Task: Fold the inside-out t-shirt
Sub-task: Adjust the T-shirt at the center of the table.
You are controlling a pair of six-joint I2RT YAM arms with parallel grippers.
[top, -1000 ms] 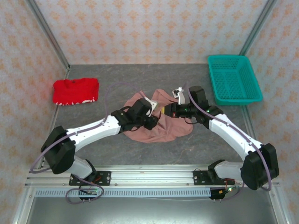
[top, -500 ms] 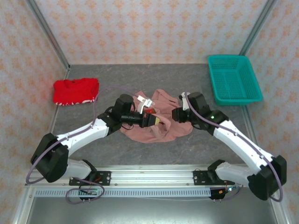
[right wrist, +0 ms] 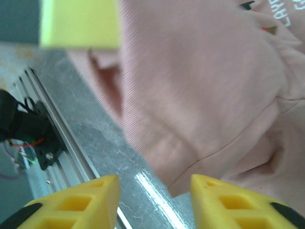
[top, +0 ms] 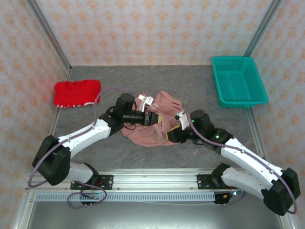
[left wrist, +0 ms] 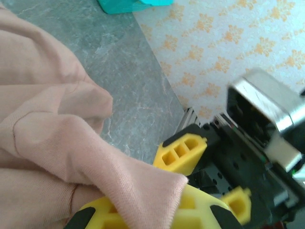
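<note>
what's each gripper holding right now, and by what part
Left gripper: shut on a bunched fold of the t-shirt, near its middle. Right gripper: open, holding nothing.

**Both arms reaching inward, grippers facing each other over the middle of the tabletop.**
The left arm rises from its base to an elbow at the near left, and its forearm runs up and to the right. The left gripper (top: 153,117) points right, its fingers (left wrist: 143,217) pressed together on a fold of the inside-out t-shirt (top: 143,136). The right arm bends at an elbow at the near right, and its forearm runs up and to the left. The right gripper (top: 170,136) points left and sits low, close to the left one; its fingers (right wrist: 86,195) stand apart with nothing held between them.
</note>
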